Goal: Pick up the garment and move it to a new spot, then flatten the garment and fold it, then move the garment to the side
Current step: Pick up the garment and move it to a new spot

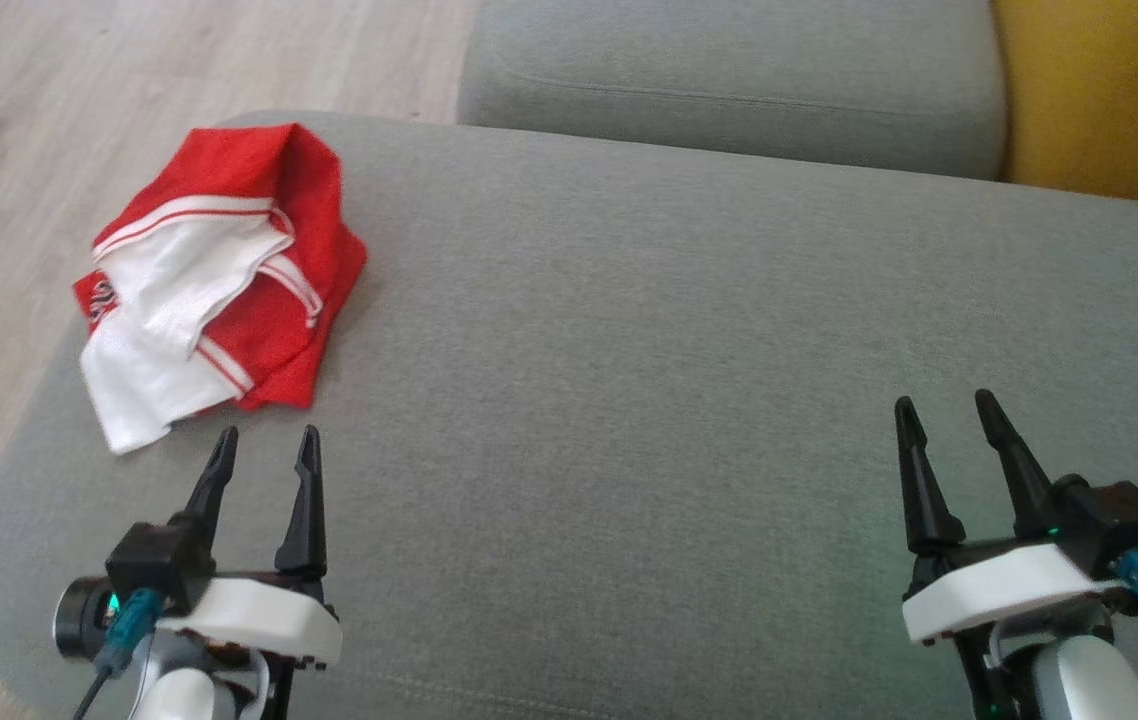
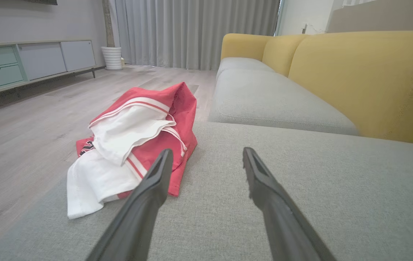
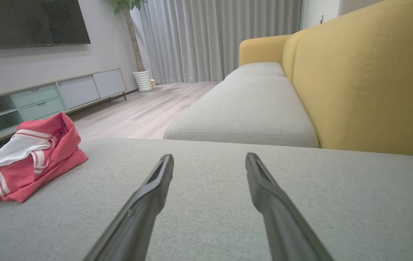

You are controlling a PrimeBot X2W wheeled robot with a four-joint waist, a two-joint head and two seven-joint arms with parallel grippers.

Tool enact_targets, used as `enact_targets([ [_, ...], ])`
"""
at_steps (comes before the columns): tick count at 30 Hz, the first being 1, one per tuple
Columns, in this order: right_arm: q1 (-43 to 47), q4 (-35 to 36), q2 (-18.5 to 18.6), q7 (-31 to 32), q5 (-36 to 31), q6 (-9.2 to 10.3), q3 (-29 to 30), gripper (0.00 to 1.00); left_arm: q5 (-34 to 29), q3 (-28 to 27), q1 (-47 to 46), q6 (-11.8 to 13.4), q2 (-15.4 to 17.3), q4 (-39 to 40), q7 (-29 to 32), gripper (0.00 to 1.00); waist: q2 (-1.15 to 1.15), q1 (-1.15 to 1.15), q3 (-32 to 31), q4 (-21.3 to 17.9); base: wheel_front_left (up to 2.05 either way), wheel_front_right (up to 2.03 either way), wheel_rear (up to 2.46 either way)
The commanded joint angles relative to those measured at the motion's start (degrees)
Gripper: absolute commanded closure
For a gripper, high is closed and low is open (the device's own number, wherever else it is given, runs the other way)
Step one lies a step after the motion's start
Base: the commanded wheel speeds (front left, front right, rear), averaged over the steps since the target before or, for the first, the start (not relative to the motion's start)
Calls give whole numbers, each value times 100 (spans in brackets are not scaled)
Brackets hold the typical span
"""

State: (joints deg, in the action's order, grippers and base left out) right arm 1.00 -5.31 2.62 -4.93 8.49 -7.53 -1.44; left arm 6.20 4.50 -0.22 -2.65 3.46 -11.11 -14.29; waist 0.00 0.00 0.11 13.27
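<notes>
The red and white garment (image 1: 219, 280) lies crumpled in a heap at the left edge of the grey sofa cushion (image 1: 679, 350), right by the wooden floor (image 1: 29, 100). The left gripper (image 1: 266, 437) hovers just short of it, fingers spread and holding nothing. The right gripper (image 1: 944, 402) sits well apart over bare cushion, fingers likewise spread and empty.

Print (image 1: 101, 297) half under garment (image 1: 319, 250) folds
</notes>
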Motion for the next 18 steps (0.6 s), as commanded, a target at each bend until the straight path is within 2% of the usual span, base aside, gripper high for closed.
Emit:
enact_targets([
  [1,-76,239,26,6,4,4,-158,0,38,-230,-270,-25,6,238,-71,0,0,0,-1,149,0,0,0],
  [18,-54,351,26,95,-12,4,-182,0,-3,-386,-272,-81,-36,293,-71,0,0,0,11,384,0,0,0],
])
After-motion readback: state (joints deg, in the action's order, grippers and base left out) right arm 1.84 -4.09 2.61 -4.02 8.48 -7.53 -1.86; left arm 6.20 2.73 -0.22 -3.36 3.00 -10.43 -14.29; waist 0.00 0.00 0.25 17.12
